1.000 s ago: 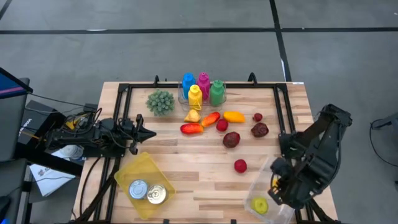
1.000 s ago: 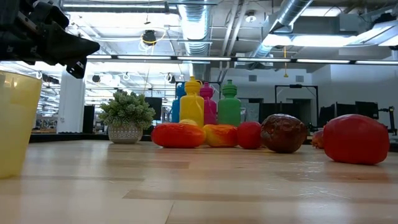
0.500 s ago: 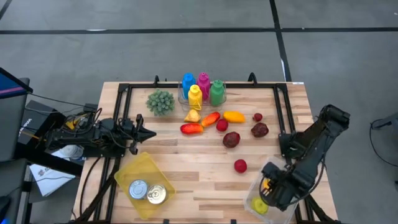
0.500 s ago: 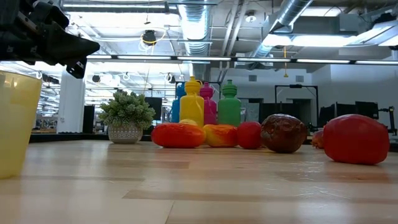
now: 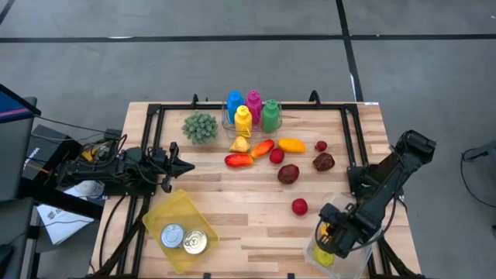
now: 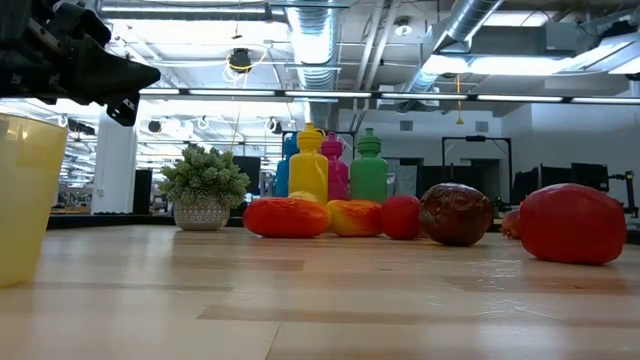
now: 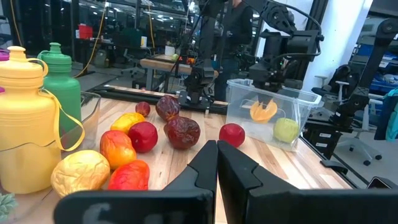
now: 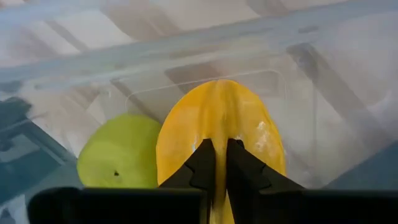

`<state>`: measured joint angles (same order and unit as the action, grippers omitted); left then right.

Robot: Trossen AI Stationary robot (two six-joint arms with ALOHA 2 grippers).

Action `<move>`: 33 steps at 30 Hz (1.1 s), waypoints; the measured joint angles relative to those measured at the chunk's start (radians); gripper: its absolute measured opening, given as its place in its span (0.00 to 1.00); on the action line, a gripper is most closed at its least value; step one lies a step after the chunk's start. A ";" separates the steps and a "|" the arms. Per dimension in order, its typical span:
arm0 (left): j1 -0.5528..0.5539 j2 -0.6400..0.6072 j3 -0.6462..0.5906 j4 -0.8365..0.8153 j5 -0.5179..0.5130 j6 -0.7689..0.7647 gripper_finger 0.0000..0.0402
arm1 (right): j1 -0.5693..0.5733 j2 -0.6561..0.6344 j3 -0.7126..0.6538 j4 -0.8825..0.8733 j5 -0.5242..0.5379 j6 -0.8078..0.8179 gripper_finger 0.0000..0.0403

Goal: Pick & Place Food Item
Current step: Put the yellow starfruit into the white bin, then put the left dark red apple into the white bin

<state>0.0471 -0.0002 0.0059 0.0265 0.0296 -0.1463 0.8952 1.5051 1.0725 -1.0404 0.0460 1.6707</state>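
Observation:
A yellow-orange food piece (image 8: 217, 118) hangs inside the clear container (image 7: 245, 102) at the table's near right corner, next to a green round fruit (image 8: 118, 155) on the container's floor. My right gripper (image 8: 217, 163) reaches down into that container (image 5: 358, 262) and is shut on the yellow-orange piece. My left gripper (image 7: 217, 149) is shut and empty, hovering near the table's left edge (image 5: 190, 165), just beyond the yellow bin. My right gripper pinches the yellow-orange piece at its middle ridge (image 8: 219, 134) between its two fingers, coming from above and pointing down into the container. The piece (image 7: 264, 111) hangs clear of the container's floor, beside the green fruit (image 7: 286, 129).
A red fruit (image 5: 299, 206) and a dark red one (image 5: 288, 173) lie mid-table, with more fruit (image 5: 252, 153) behind them. Coloured bottles (image 5: 252, 108) and a small plant (image 5: 200, 126) stand at the far edge. A yellow bin (image 5: 177, 208) holds two cans.
My right gripper has moved a little toward the table's left and lowered into the clear container, keeping hold of the yellow-orange piece. The left arm has kept still.

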 joint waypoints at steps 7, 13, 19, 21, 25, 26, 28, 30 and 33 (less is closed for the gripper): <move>0.000 0.000 0.000 0.000 0.000 0.000 0.00 | 0.000 0.000 0.000 0.004 0.006 -0.049 0.10; 0.000 0.000 0.000 0.000 0.000 0.000 0.00 | 0.000 0.000 0.000 0.014 0.004 -0.049 0.16; 0.000 0.000 0.000 0.000 0.000 0.000 0.00 | -0.001 0.000 0.012 0.032 0.004 -0.068 0.34; 0.000 0.000 0.000 0.000 0.000 0.000 0.00 | -0.002 0.000 0.028 0.027 0.004 -0.082 0.42; 0.000 0.000 0.000 0.000 0.000 0.000 0.00 | -0.002 -0.022 0.080 -0.019 -0.003 -0.093 0.59; 0.000 0.000 0.000 0.000 0.000 0.000 0.00 | -0.002 -0.032 0.103 -0.038 -0.008 -0.093 0.62; 0.000 0.000 0.000 0.000 0.000 0.000 0.00 | -0.009 -0.054 0.152 -0.077 -0.016 -0.107 0.67; 0.000 0.000 0.000 0.000 0.000 0.000 0.00 | -0.024 -0.081 0.211 -0.119 -0.017 -0.133 0.70; 0.000 0.000 0.000 0.000 0.000 0.000 0.00 | -0.068 -0.115 0.305 -0.185 0.006 -0.198 0.71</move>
<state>0.0473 -0.0002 0.0059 0.0265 0.0296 -0.1463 0.8268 1.3897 1.3776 -1.2257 0.0515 1.4731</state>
